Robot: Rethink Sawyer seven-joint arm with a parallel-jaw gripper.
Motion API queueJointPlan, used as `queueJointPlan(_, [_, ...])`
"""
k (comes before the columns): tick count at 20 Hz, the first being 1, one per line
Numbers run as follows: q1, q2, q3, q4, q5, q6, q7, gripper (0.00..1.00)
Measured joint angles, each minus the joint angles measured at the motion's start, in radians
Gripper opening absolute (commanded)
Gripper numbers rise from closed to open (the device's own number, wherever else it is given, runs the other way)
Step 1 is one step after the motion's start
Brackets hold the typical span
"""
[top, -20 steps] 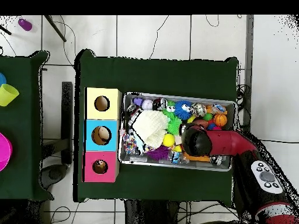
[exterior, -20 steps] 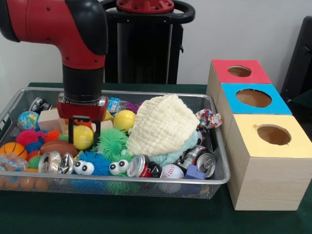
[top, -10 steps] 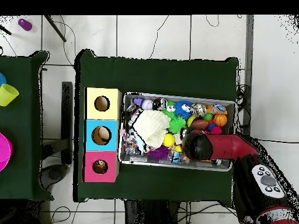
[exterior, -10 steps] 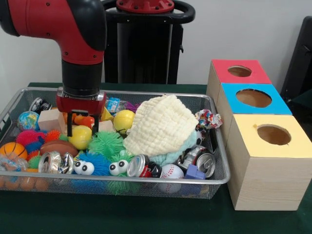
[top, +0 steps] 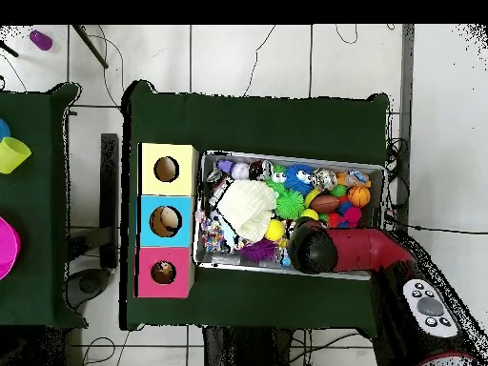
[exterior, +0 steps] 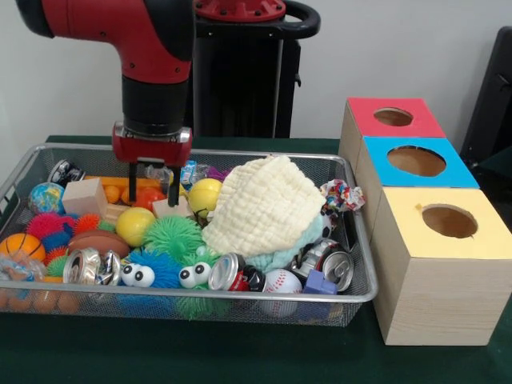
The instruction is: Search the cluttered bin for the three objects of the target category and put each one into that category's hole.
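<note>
A wire bin (exterior: 362, 293) holds mixed clutter. Two yellow balls (exterior: 136, 226) (exterior: 204, 196), a baseball (exterior: 282, 282), a basketball (exterior: 20, 246), a brown football (exterior: 96, 240) and a globe ball (exterior: 46, 198) lie in it. My gripper (exterior: 152, 198) hangs open at the bin's back, above an orange-red toy, a little up and right of the nearer yellow ball. Nothing is between its fingers (exterior: 172, 192). In the overhead view the arm's head (top: 313, 250) hides the gripper. Three boxes with round holes stand beside the bin: red (exterior: 392, 120), blue (exterior: 416, 164), yellow (exterior: 448, 224).
A cream cloth (exterior: 268, 204) is heaped mid-bin over other items. Crushed cans (exterior: 236, 274) (exterior: 328, 264) (exterior: 92, 266), a green spiky toy (exterior: 174, 236) and blue furry toys with eyes (exterior: 148, 272) crowd the front. The overhead view shows the boxes (top: 166, 221) left of the bin.
The gripper has risen from around the nearer yellow ball and shifted right and toward the bin's back. The ball stays in the bin.
</note>
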Motion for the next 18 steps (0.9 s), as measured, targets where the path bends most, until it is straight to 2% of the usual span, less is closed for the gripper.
queueJointPlan(5, [0.025,-0.048,-0.019,0.052,0.008,0.000,0.000,1.00])
queueJointPlan(18, [0.053,-0.053,-0.036,0.059,0.035,0.004,0.000,1.00])
